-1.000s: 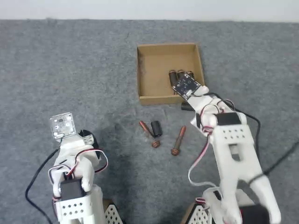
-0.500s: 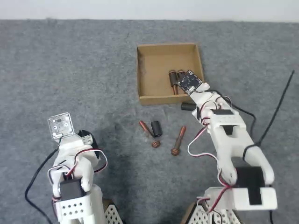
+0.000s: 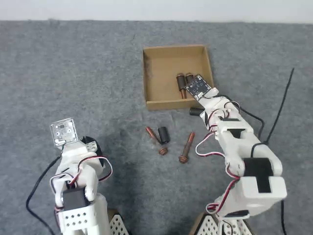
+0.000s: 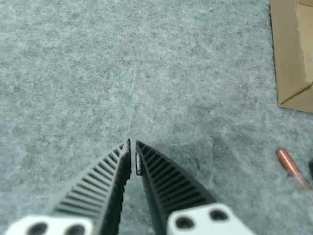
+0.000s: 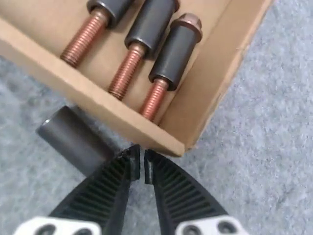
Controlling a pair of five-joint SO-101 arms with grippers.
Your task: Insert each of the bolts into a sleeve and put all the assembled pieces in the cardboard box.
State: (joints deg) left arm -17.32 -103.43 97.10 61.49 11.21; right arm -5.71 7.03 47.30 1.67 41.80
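Inside box (image 3: 168, 104): three assembled pieces (image 5: 173, 49); on carpet (image 3: 73, 73), two bolts (image 3: 186, 147) and two sleeves (image 3: 163, 134) unjoined.
Right gripper (image 5: 142, 159) clenched empty by box corner, beside one sleeve (image 5: 73, 139); left gripper (image 4: 133, 147) likewise clenched, empty. Risk if lowered shut: rolling that sleeve away.

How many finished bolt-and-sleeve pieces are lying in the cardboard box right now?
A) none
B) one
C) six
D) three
D: the right wrist view shows three sleeved bolts lying side by side inside the cardboard box.
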